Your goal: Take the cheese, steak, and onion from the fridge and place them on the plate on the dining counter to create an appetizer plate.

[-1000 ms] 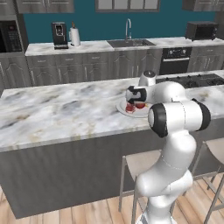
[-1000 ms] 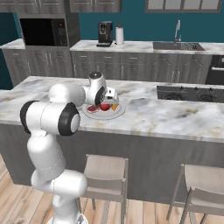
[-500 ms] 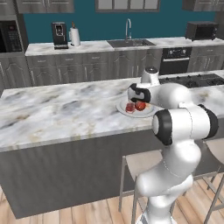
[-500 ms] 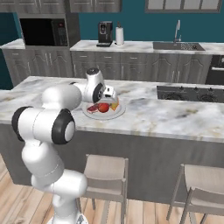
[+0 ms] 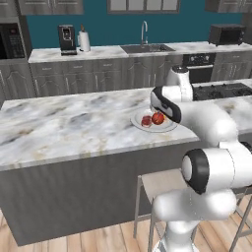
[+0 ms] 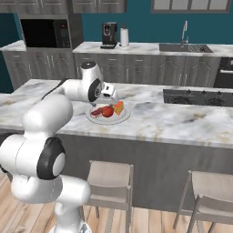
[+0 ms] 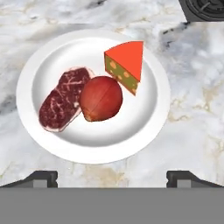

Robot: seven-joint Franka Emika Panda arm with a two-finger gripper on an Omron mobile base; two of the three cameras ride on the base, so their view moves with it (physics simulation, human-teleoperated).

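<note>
Looking down from above the plate [image 7: 92, 148], we see the steak [image 7: 63, 104], the onion [image 7: 101, 98] and the cheese [image 7: 126, 64] all lying on it on the marble table [image 7: 192, 131], our jaws open and empty, so we judge only a clean retreat is left.

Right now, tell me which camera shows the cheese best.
The hand view: the cheese lies large and unobstructed on the plate, beside the onion. The right base view shows it small; in the left base view I cannot make it out.
</note>
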